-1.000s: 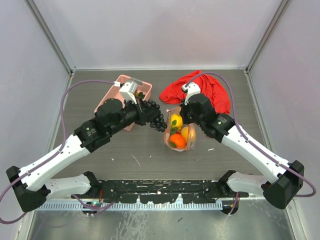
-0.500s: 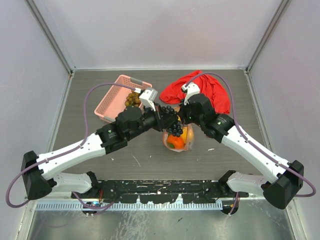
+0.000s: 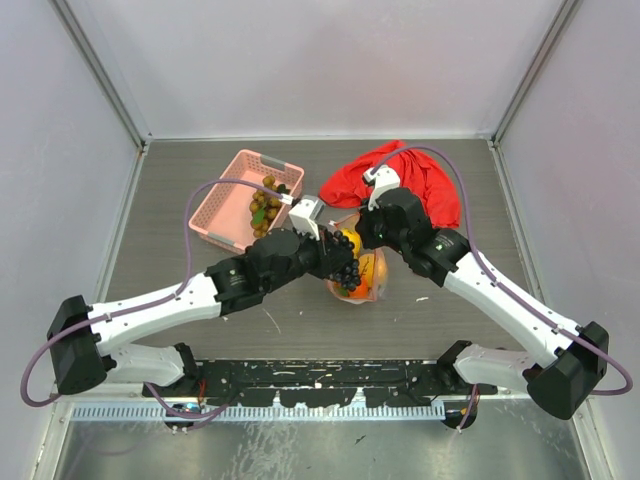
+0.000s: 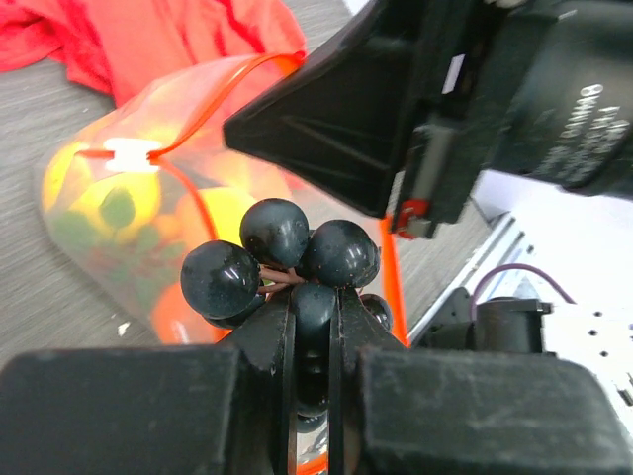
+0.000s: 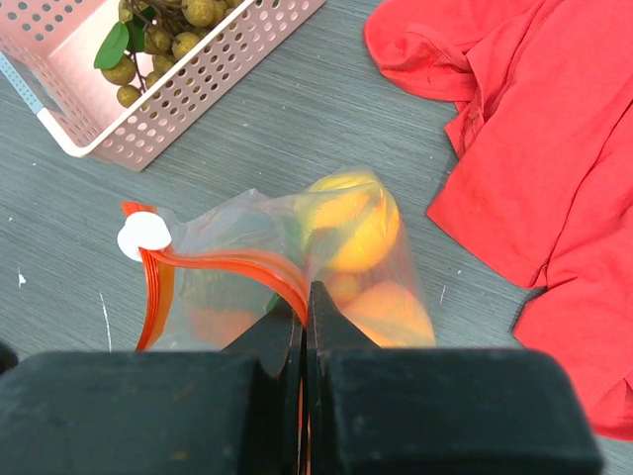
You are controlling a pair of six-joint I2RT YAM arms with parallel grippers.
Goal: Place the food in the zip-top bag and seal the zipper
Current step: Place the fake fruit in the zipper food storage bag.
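The clear zip-top bag (image 3: 372, 272) stands on the table with an orange (image 5: 391, 312) and yellow round fruits (image 5: 348, 223) inside. My right gripper (image 5: 307, 297) is shut on the bag's orange-red zipper (image 5: 227, 262) and holds the mouth up. My left gripper (image 4: 309, 307) is shut on a bunch of dark, almost black grapes (image 4: 277, 237), held right at the bag's mouth (image 3: 347, 268), close to the right gripper (image 3: 362, 232). The golden-brown berries (image 3: 265, 200) lie in the pink basket (image 3: 222, 208).
A red cloth (image 3: 400, 180) lies bunched behind the bag, under the right arm. The pink basket stands at the back left. A white slider tab (image 5: 143, 237) sits at one end of the zipper.
My left arm has carried the dark grapes from beside the basket rightward and down to the bag's mouth. The right gripper has stayed shut on the zipper.
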